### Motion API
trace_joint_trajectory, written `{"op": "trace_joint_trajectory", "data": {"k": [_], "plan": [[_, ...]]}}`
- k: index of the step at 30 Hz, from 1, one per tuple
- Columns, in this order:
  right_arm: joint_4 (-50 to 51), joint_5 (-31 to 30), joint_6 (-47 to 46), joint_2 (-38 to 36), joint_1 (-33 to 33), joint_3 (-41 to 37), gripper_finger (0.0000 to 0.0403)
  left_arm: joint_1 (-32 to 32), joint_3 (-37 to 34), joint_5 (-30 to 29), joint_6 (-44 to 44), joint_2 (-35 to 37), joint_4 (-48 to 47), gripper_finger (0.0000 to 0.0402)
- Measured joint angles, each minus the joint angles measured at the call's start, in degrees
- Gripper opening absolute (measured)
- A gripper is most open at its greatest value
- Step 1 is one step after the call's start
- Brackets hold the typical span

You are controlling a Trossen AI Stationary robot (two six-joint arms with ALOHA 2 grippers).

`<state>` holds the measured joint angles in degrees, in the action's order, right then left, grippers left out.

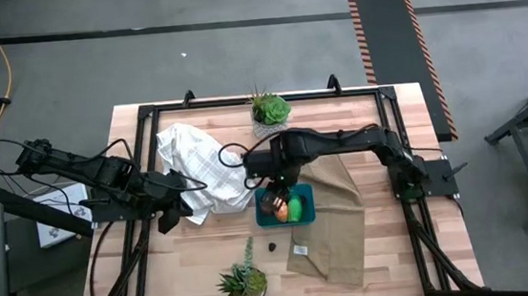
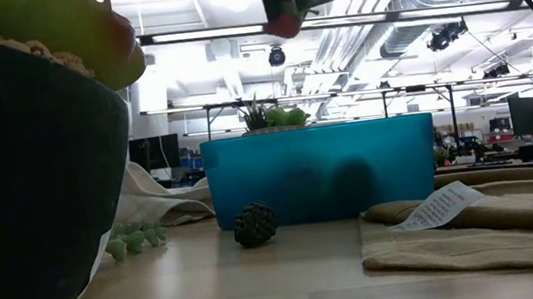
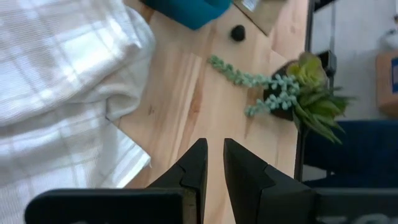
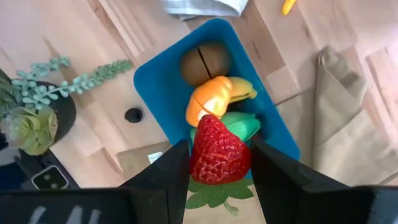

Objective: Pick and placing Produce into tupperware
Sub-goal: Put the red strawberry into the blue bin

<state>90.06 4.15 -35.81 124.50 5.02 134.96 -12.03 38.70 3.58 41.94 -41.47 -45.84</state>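
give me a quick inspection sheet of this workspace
surface: wooden table inside a black frame
job's things: teal tupperware holds a brown piece, an orange piece and a green piece; a strawberry is held above it
clutter: white checked cloth, tan cloth, two potted plants, small dark ball
grippers: right pincer shut on the strawberry over the tupperware; left pincer nearly shut, empty, over bare wood by the white cloth
cables: black leads at the left arm, orange cable on the floor
surroundings: grey floor, striped ramp
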Motion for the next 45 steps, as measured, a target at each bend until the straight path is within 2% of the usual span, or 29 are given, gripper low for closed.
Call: {"op": "trace_joint_trajectory", "data": {"k": [14, 34, 41, 45], "plan": [[0.0, 0.2, 16.4, -2.7, -1.3, 0.0, 0.014, 0.0, 0.0, -7.1, 9.9, 0.0, 0.3, 0.0042], [0.0, 0.1, 27.0, -4.2, -0.1, 0.0, 0.014, 0.0, 0.0, -13.2, 18.8, 0.0, 4.3, 0.0042], [-0.1, 0.1, 28.4, -4.2, -0.1, -0.2, 0.014, 0.0, 0.0, -13.4, 19.9, 0.0, 5.8, 0.0042], [0.0, 0.1, 28.7, -4.3, -0.2, -3.2, 0.014, 0.0, 0.0, -13.4, 20.1, 0.0, 5.8, 0.0042]]}}
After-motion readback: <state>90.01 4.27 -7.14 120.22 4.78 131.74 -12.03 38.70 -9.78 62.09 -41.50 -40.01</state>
